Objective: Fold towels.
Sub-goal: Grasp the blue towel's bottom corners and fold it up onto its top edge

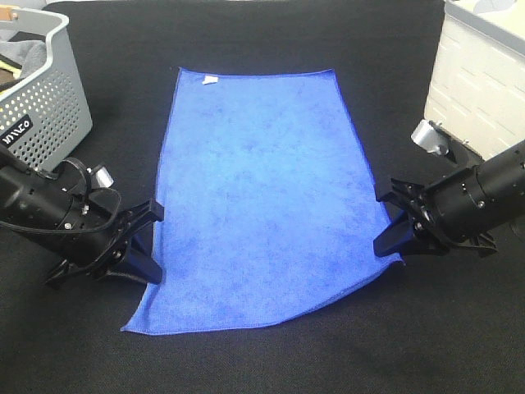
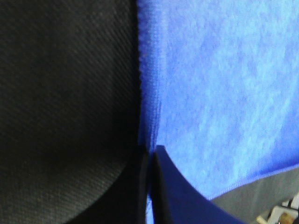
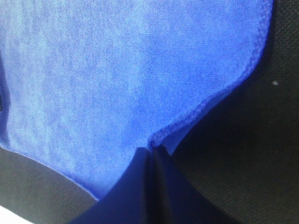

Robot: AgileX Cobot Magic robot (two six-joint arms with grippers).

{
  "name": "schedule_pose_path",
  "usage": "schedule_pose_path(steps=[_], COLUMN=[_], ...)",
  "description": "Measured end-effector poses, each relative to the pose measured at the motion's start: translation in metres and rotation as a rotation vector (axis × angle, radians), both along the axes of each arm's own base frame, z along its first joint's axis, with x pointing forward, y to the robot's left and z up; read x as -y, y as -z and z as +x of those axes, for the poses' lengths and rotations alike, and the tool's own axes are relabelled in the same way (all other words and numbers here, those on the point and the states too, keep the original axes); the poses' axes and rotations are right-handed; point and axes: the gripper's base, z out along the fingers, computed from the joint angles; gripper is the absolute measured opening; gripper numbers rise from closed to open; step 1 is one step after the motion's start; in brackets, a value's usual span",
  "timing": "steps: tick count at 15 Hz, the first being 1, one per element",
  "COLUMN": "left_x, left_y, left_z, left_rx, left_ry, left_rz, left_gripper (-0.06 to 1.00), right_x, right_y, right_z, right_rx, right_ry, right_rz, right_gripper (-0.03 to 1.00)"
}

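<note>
Black table, blue towel flat — left fingers, right fingers pinching its opposite edges

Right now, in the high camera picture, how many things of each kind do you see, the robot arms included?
Towels: 1, the blue towel
Containers: 2, the grey basket and the white bin
Robot arms: 2, the left arm and the right arm
Total: 5

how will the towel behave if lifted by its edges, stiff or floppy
Probably floppy: the towel lies flat and its edge puckers where the right gripper pinches it, so the middle should sag. Likely light, thin cloth. Its fuzzy surface probably won't slip from the left gripper.
</note>
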Motion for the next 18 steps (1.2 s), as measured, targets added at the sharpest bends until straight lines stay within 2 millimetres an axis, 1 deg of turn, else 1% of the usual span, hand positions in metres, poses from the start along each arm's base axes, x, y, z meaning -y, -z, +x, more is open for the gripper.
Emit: schedule_pose_path(steps=[1, 3, 5, 8, 9, 10, 11, 12, 14, 15, 17, 18], left_x=[0.000, -0.002, -0.008, -0.018, -0.018, -0.021, -0.025, -0.027, -0.030, -0.031, -0.033, -0.033], left_y=[-0.004, -0.018, -0.033, -0.046, -0.046, -0.054, -0.063, -0.068, -0.077, -0.081, -0.088, -0.088], left_z=[-0.002, -0.011, -0.030, -0.072, -0.072, -0.083, -0.097, -0.106, -0.119, -0.123, -0.128, -0.127], left_rx=[0.001, 0.026, 0.049, 0.060, 0.060, 0.085, 0.117, 0.121, 0.118, 0.114, 0.136, 0.143], left_ry=[0.027, 0.071, 0.101, 0.122, 0.122, 0.129, 0.146, 0.152, 0.162, 0.166, 0.158, 0.141], left_rz=[-0.003, 0.008, 0.032, 0.061, 0.061, 0.065, 0.073, 0.075, 0.088, 0.091, 0.093, 0.099], left_gripper=[0.00, 0.00, 0.00, 0.00, 0.00, 0.00, 0.00, 0.00, 0.00, 0.00, 0.00, 0.00], right_x=[-0.001, -0.004, -0.002, 0.001, 0.001, 0.002, 0.004, 0.005, 0.009, 0.010, 0.012, 0.013], right_y=[0.000, -0.001, 0.003, 0.003, 0.003, 0.001, -0.007, -0.011, -0.017, -0.021, -0.033, -0.035], right_z=[-0.002, -0.009, -0.027, -0.064, -0.064, -0.075, -0.089, -0.099, -0.118, -0.125, -0.129, -0.128], right_rx=[-0.015, -0.053, -0.089, -0.136, -0.136, -0.134, -0.117, -0.111, -0.105, -0.097, -0.037, -0.023], right_ry=[-0.013, -0.038, -0.039, -0.041, -0.041, -0.036, -0.020, -0.007, 0.015, 0.034, 0.062, 0.052], right_rz=[0.016, 0.048, 0.046, 0.048, 0.048, 0.050, 0.054, 0.054, 0.044, 0.038, 0.039, 0.029], right_gripper=[0.00, 0.00, 0.00, 0.00, 0.00, 0.00, 0.00, 0.00, 0.00, 0.00, 0.00, 0.00])
